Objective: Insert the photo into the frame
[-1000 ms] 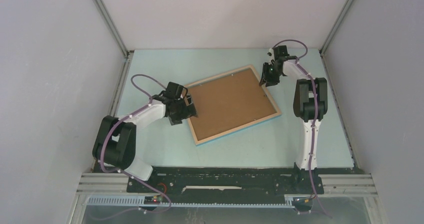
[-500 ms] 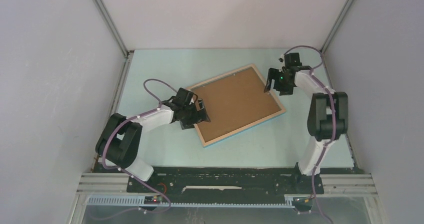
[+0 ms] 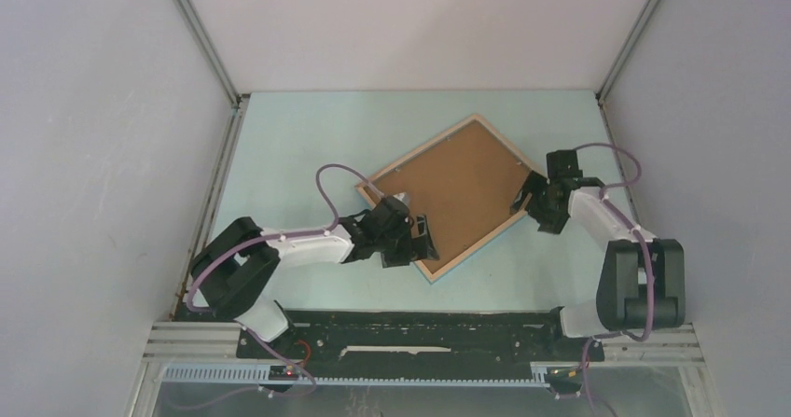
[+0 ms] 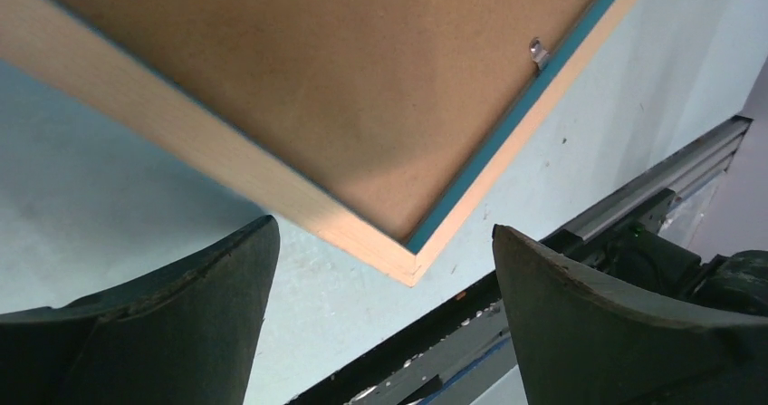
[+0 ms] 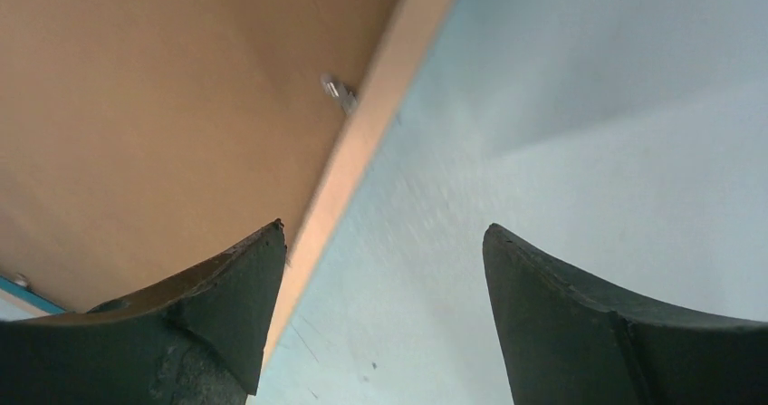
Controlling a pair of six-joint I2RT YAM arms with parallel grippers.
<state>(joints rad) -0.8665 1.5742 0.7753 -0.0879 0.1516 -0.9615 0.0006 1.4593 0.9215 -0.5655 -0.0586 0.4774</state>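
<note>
While the frame (image 3: 419,151) lies back-up on the table (image 3: 298,156), a little toward 3 o'clock from the middle, it is turned like a diamond, with corners at about 1, 3, 6 and 9 o'clock. A brown board (image 3: 457,188) fills its opening, sunk below the light wood rim, and small metal clips (image 4: 539,54) sit at the board's edge. A teal strip shows along the frame's 5 o'clock side. Whether the photo lies under the board cannot be told. The left arm (image 3: 298,247) stretches low over the table from its base at 7 o'clock, forearm pointing toward 3 o'clock. The left gripper (image 3: 425,238) is at the frame's 6 o'clock corner. In the left wrist view its fingers (image 4: 181,314) stand wide apart, with the corner between them and apart from both, so it grips nothing. The right arm (image 3: 606,216) is folded, elbow near its base at 5 o'clock and forearm running toward 11 o'clock. The right gripper (image 3: 528,204) is just below the frame's 3 o'clock corner. Its fingers (image 5: 208,305) are spread wide too, one over the wood rim and the other over bare table, and it holds nothing.
</note>
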